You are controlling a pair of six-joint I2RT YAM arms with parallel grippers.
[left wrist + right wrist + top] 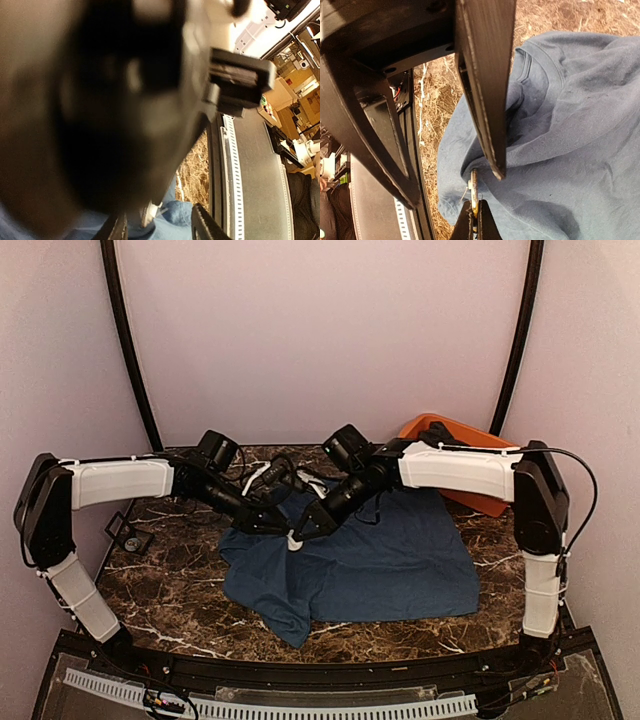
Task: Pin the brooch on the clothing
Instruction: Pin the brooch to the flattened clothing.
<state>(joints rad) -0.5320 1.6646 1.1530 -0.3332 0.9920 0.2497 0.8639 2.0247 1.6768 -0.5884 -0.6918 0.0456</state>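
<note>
the left fingers (205, 227) stand spread over the shirt's near-left part. just right of them, the right fingers (485, 227) are pressed together, pinching the thin brooch (474, 187) just above the navy t-shirt (380, 560), which lies rumpled on the bench (170, 590). an orange tub (428, 426) sits back right.

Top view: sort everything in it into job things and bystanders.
Job: T-shirt, brooch, right gripper pinching it, open left gripper.
Lying about: orange tub, small black object far left.
</note>
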